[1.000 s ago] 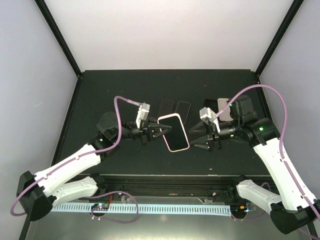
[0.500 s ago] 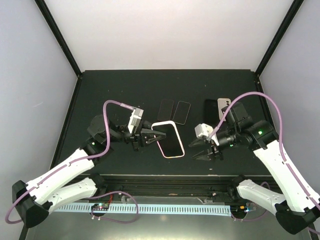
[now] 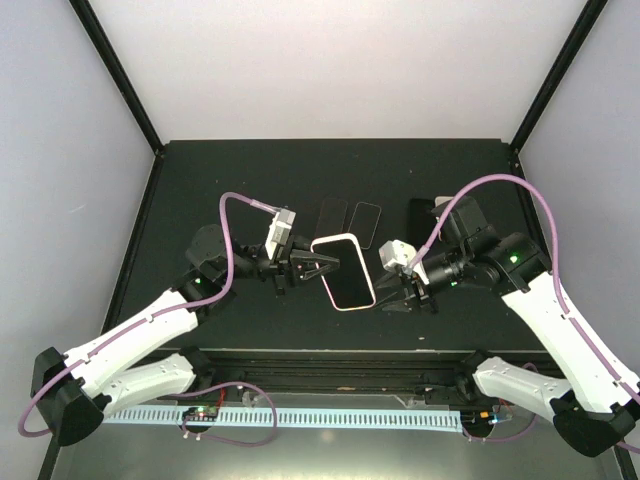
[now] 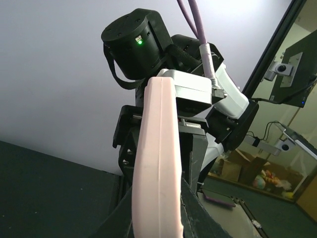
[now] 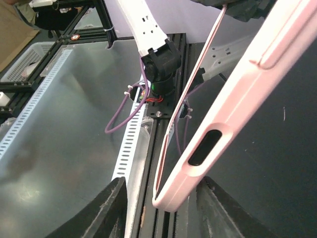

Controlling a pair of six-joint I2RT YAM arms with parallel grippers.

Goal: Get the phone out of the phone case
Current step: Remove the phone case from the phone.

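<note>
The phone, in its pink case (image 3: 344,272), is held in the air above the black table, with the dark screen facing up. My left gripper (image 3: 318,266) is shut on the case's left long edge. In the left wrist view the pink edge (image 4: 156,168) runs up between the fingers. My right gripper (image 3: 396,294) is open at the case's lower right corner. In the right wrist view that pink corner (image 5: 198,163), with its dark slot, sits between the two spread fingers (image 5: 106,210) and touches neither.
Two dark phone-sized slabs (image 3: 332,213) (image 3: 367,218) lie flat on the table behind the held phone. Another dark one (image 3: 421,211) lies further right, partly behind the right arm. The black frame rail (image 3: 330,360) runs along the near edge.
The left gripper carried the cased phone down and left, then partway back right. The right gripper moved left, and its open jaws now straddle the case's corner.
</note>
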